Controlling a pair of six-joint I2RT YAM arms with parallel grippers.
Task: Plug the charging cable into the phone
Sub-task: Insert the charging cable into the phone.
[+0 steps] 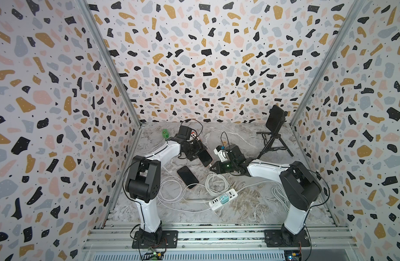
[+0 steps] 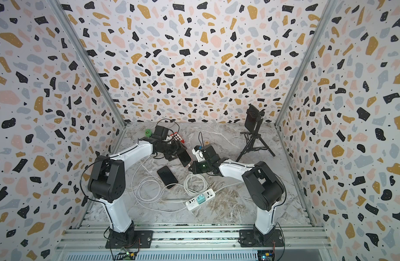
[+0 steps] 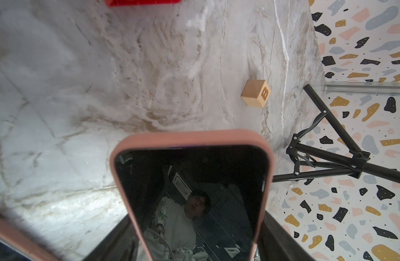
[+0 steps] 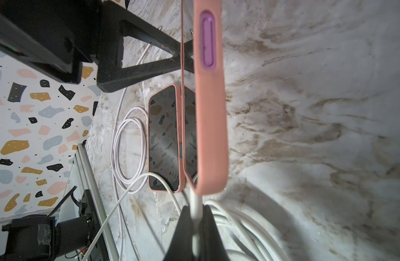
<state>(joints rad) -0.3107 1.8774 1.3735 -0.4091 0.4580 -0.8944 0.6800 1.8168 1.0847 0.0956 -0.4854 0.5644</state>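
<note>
The phone (image 4: 209, 113), in a matte salmon-pink case with rounded corners and an oblong purple side button, is held clear of the veined marble table (image 1: 251, 210), beyond the white power strip (image 1: 231, 193). It is clamped across its width by the left gripper (image 1: 195, 151). The smooth white plug of the charging cable (image 4: 195, 203) is pinched between the black pads of the right gripper (image 4: 195, 215). Its tip meets the case's lower end; whether it is seated cannot be told. Nearer the power strip, a glossy second phone (image 1: 187, 177) lies flat. A wooden cube (image 3: 255, 92) is marked "B".
</note>
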